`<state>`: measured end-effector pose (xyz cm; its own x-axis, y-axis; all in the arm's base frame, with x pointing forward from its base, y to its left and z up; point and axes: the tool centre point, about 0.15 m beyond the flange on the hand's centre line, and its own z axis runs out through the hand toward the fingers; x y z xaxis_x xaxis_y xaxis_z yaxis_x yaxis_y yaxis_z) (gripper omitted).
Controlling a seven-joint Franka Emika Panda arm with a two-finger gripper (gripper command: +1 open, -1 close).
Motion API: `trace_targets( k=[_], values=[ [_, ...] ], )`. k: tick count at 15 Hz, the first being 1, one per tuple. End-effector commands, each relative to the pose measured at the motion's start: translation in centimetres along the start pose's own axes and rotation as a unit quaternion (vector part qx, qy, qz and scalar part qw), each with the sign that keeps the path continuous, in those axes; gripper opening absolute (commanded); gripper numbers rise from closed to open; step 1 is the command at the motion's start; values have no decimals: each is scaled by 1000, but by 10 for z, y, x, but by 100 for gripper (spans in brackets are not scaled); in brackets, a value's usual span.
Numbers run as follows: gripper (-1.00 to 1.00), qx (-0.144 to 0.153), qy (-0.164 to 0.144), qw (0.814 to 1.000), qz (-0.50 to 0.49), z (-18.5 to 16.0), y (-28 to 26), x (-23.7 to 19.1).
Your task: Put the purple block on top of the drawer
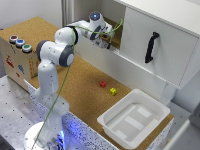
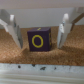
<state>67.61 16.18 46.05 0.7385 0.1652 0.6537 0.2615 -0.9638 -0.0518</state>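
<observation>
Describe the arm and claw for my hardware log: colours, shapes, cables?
The arm is white with rounded segments and dark grey joint bands, and a blue light glows at one joint. A thin green cable runs along it. The claw has two pale, flat fingers.

arm (image 1: 55,52): white shells, dark grey joints | cable (image 1: 60,90): green | end effector (image 2: 39,31): pale fingers

The purple block (image 2: 39,40) bears a yellow ring, like a letter O.
</observation>
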Motion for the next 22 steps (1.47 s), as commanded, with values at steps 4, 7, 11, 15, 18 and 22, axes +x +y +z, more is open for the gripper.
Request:
trace_targets(
  k=[4, 7, 11, 15, 18, 22],
  values=[
    [-100, -60, -4, 998, -4, 20, -15, 13],
    [-100, -65, 12, 998, -9, 0, -20, 10],
    [-100, -62, 18, 998, -9, -29, -30, -7],
    [-100, -59, 16, 998, -10, -50, -41, -26],
    [-100, -60, 15, 998, -5, -58, -46, -34],
    [-100, -51, 12, 998, -29, -66, -68, -41]
  ],
)
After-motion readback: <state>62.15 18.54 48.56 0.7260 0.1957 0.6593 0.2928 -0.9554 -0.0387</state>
